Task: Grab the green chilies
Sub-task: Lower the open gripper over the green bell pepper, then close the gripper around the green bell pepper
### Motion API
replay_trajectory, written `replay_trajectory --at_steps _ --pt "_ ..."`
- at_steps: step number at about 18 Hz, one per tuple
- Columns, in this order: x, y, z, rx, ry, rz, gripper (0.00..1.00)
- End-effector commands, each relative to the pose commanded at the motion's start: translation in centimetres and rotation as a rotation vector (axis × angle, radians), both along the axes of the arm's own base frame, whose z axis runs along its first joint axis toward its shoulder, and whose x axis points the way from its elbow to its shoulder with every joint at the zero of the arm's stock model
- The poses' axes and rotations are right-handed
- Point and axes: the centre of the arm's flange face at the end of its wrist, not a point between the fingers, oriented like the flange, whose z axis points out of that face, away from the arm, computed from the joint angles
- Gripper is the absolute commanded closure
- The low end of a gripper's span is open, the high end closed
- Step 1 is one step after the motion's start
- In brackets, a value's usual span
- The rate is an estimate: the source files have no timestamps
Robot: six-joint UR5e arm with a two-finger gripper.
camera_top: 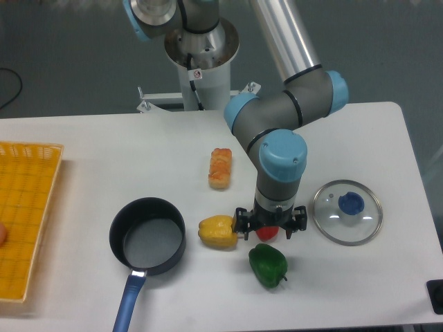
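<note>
The green chilies [268,265] are one glossy dark-green bell pepper lying on the white table near its front edge. My gripper [269,224] hangs just above and behind it, over the red bell pepper [267,232], which it mostly hides. The two fingers stand spread wide to left and right with nothing held between them. A small gap separates the gripper from the green pepper.
A yellow bell pepper [217,231] lies just left of the gripper. A black pan [147,237] with a blue handle sits further left, a bread roll [221,167] behind, a glass lid [346,211] at the right, and a yellow basket [26,216] at the far left.
</note>
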Motion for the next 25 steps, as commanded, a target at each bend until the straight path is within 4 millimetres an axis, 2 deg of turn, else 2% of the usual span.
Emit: replay_trajectory --at_steps 6,9,12,23,25 --pt "-0.6 0.4 -1.1 0.021 -0.004 0.150 0.00" --pt "-1.0 1.2 -2.0 0.024 -0.008 0.190 0.00" --pt "-1.3 2.0 -2.8 0.022 -0.014 0.200 0.00" --pt "-1.6 2.3 -4.5 0.016 -0.019 0.213 0.00" --pt "-1.7 2.4 -5.5 0.010 -0.026 0.214 0.00"
